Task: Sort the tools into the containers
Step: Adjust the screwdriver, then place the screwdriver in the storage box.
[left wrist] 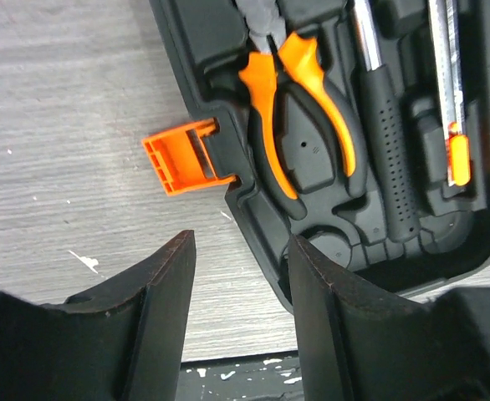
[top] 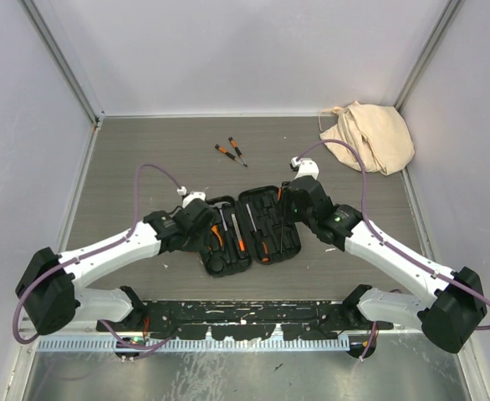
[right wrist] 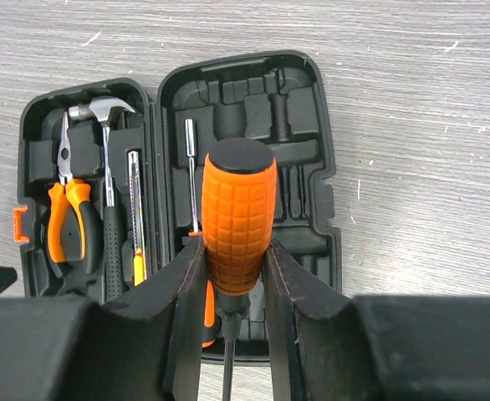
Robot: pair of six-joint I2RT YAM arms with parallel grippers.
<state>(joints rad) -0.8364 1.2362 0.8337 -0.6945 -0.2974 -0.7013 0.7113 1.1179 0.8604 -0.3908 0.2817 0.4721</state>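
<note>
- Right wrist view: the right gripper is clamped on the orange handle of a screwdriver. The dark shaft runs back between the fingers, and the tool is held above the open case.
- The case lies opened flat at the middle of the table, between the two arms, with both halves facing up.
- Its left half holds pliers, a hammer and a slim orange-tipped tool. The right half holds one screwdriver with an orange and black handle.
- Left wrist view: the left gripper has its jaws apart with nothing between them. It hangs over the case's edge and the table, just beside the orange latch, which sticks out from the case's side.
- Two small screwdrivers lie on the table beyond the case, apart from it.
- A beige bag sits in the far right corner.
</note>
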